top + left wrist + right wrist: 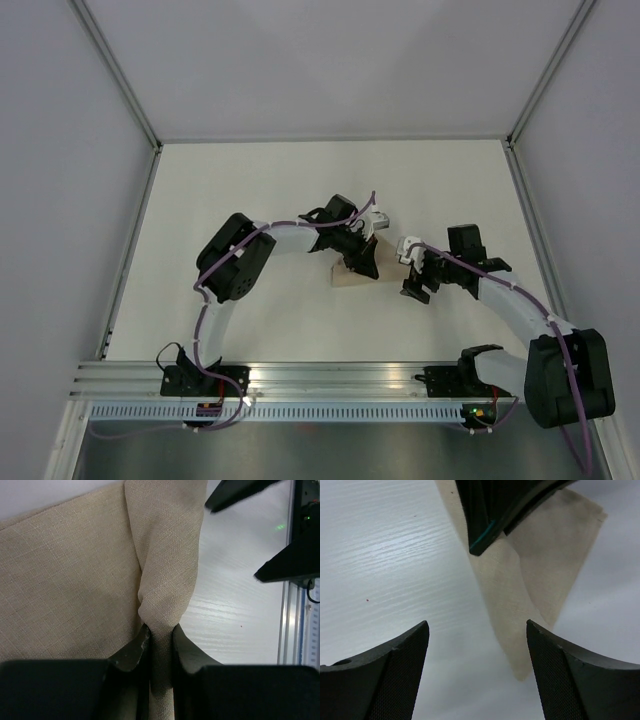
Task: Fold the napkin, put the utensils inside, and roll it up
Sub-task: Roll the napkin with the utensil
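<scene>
The beige napkin (350, 277) lies bunched in the middle of the white table, mostly hidden under my left gripper in the top view. My left gripper (160, 632) is shut on a pinched fold of the napkin (75, 580), which rises as a ridge from the jaws. My right gripper (418, 285) is open and empty, just right of the napkin. In the right wrist view the napkin (540, 575) lies ahead between the spread fingers (580, 675), with the left gripper's dark fingers over it. No utensils are in view.
The white table (250, 190) is walled by grey panels on three sides. An aluminium rail (330, 375) with the arm bases runs along the near edge. Purple cables run along both arms.
</scene>
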